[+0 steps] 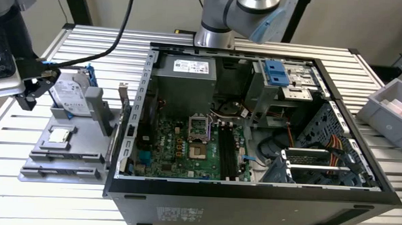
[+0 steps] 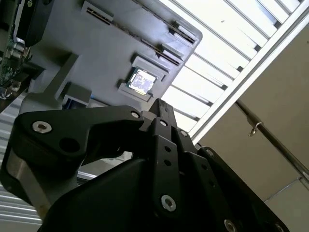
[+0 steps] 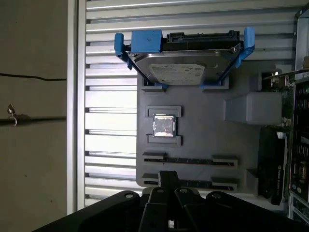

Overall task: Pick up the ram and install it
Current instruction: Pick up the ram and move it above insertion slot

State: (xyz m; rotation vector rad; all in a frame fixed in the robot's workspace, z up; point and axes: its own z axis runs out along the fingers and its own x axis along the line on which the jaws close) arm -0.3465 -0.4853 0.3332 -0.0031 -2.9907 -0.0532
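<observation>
Your gripper hangs over the tray, fingers drawn narrow with nothing between them. In the first wrist view its tip overlaps one of the tray's two long slots. The ram shows as a thin dark strip, edge-on in the other slot. Just past it on the tray sits the processor, then the hard drive at the tray's end. The case stands beside the tray.

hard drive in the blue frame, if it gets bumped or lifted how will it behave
The hard drive looks metal-cased, so probably stiff and heavy for its size. It stands on edge, leaning, in small slots of the grey holder, so a push may tip it. Its blue frame probably flexes slightly.
</observation>
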